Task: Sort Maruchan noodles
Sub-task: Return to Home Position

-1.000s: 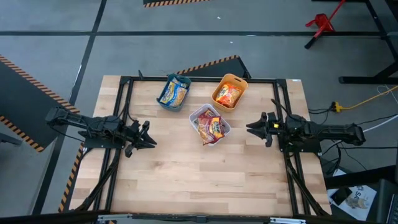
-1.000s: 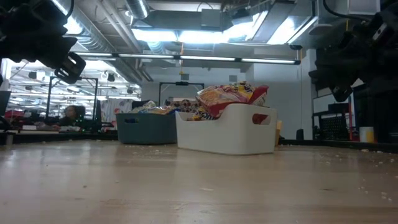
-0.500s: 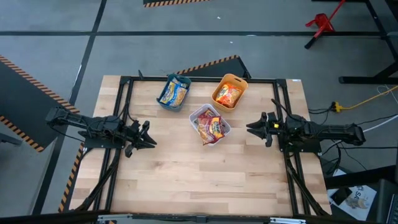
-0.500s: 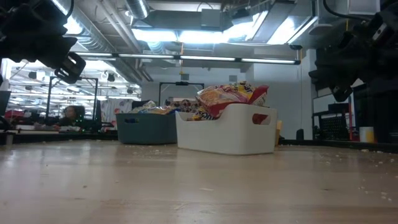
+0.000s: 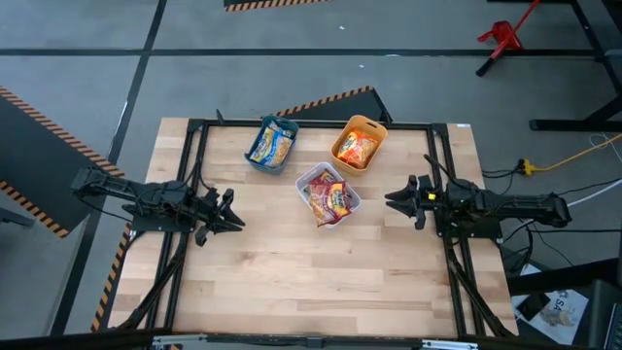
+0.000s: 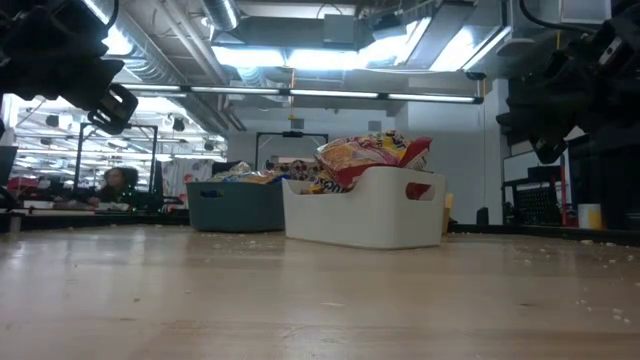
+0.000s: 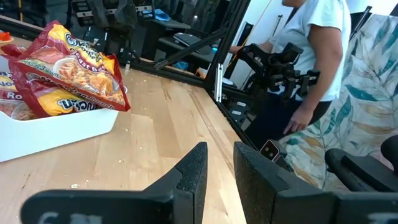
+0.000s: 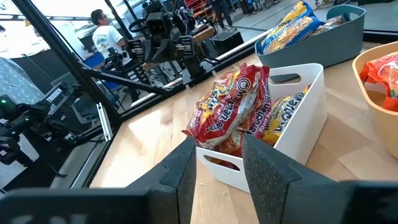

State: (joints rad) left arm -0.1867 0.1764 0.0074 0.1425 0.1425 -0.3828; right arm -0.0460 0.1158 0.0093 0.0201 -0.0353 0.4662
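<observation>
Your left gripper (image 5: pixel 233 216) and right gripper (image 5: pixel 391 200) hang over opposite sides of the table (image 5: pixel 311 282), fingers slightly parted and empty. I'd judge them parked, with nothing lying loose. Yellow-and-blue packets (image 5: pixel 272 146) fill the teal bin (image 5: pixel 251 161), orange packets (image 5: pixel 357 149) the orange bin (image 5: pixel 377 126), red packets (image 5: pixel 330 201) the white bin (image 5: pixel 304 179) — sorted by colour.

Noodle packets (image 5: pixel 331 199) fill white bin (image 5: pixel 302 180) between left tool (image 5: pixel 237 216) and right tool (image 5: pixel 390 201).
</observation>
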